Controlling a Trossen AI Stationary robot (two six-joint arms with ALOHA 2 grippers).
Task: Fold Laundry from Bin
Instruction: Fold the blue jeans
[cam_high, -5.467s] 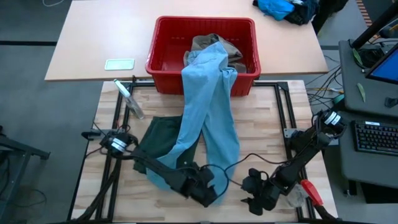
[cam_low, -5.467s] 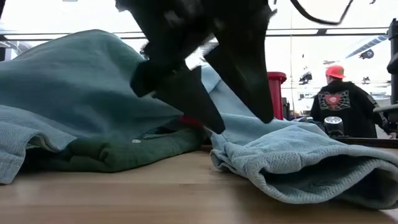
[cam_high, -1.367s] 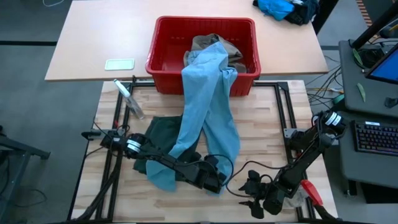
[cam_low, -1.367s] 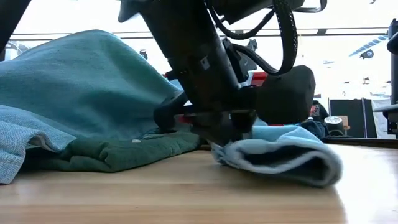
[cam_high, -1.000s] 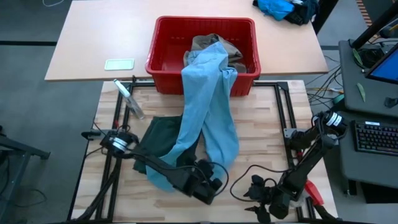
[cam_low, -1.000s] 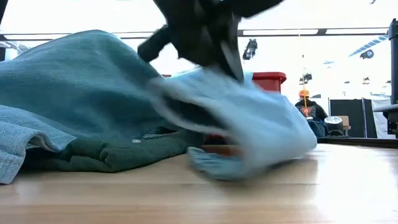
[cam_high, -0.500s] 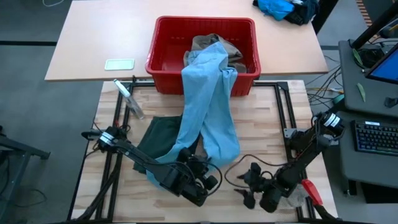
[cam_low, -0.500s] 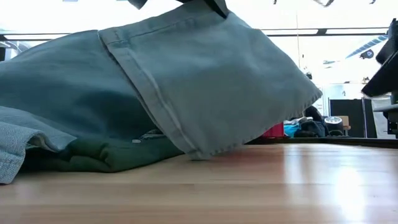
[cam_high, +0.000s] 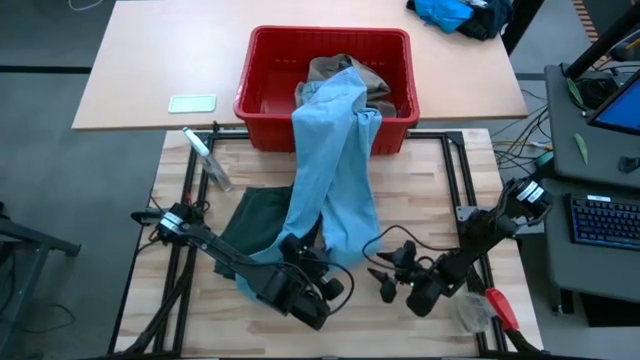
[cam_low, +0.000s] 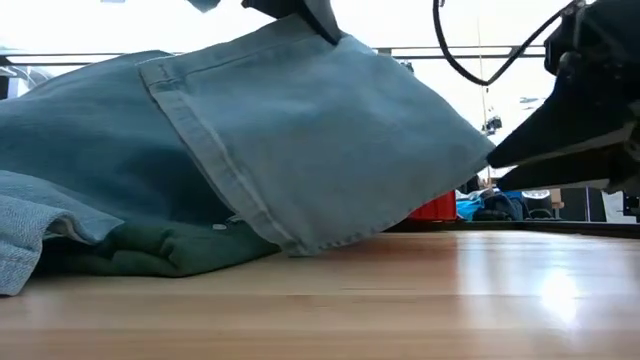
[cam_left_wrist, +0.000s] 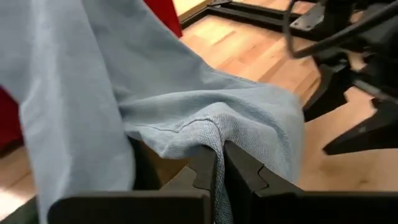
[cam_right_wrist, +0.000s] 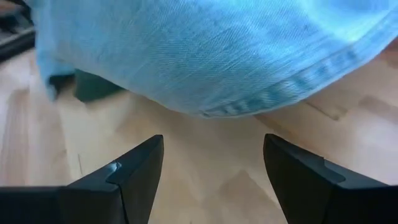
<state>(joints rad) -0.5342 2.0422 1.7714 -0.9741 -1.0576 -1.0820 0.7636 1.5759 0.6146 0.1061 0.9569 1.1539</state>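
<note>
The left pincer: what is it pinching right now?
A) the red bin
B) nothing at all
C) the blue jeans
C: in the left wrist view the left pincer is shut on a fold of the light blue jeans, lifted off the table, far from the red bin.

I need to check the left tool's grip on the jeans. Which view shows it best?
The left wrist view: the left tool is shut on the jeans fold. The high view shows it small; the low view crops it.
</note>
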